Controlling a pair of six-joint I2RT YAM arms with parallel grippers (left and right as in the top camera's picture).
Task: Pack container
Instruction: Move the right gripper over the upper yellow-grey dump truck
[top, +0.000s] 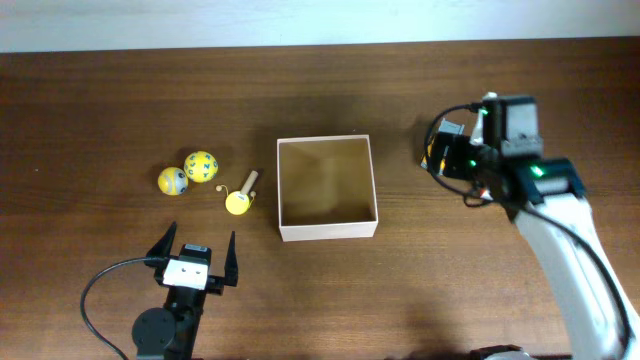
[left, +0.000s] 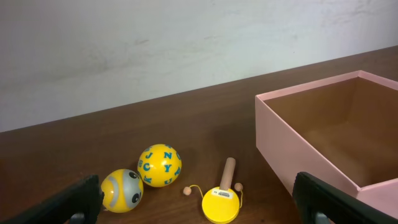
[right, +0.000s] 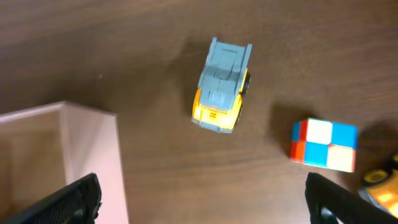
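At the centre, the container (top: 328, 229) lies right of the spread left hand (top: 196, 250), left of the spread right hand (top: 438, 155).

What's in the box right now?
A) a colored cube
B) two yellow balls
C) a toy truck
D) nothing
D: the box shows only its bare brown floor; the balls, truck and cube all lie outside it.

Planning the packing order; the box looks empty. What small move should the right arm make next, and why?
Probably ease the right gripper forward and down over the toy truck: its jaws stand open and empty, the truck lies loose ahead of them, and the container beside it holds nothing yet.
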